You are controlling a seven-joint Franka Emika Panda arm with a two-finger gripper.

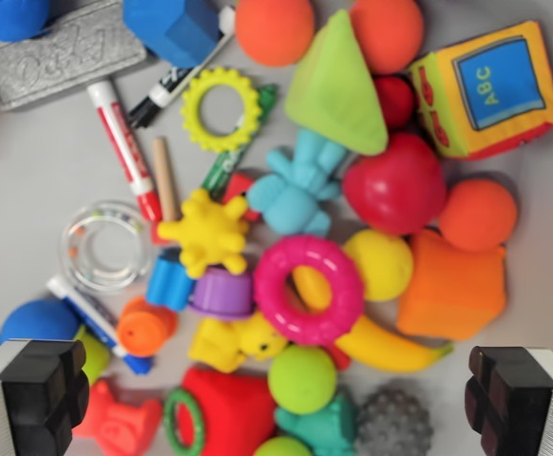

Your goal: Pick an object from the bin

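Note:
The wrist view looks straight down into a bin full of toys. My gripper is open, its black fingertips at the lower corners, hovering above the pile and holding nothing. Between the fingers lie a lime green ball, a red block and a grey spiky ball. Just above them a pink ring rests over a yellow banana. A yellow knobbly toy, a light blue figure, a red ball and a green cone fill the centre.
A soft ABC cube sits at the upper right, an orange block and orange ball at the right. A red marker, a clear ring and a grey eraser lie on the white bin floor at the left.

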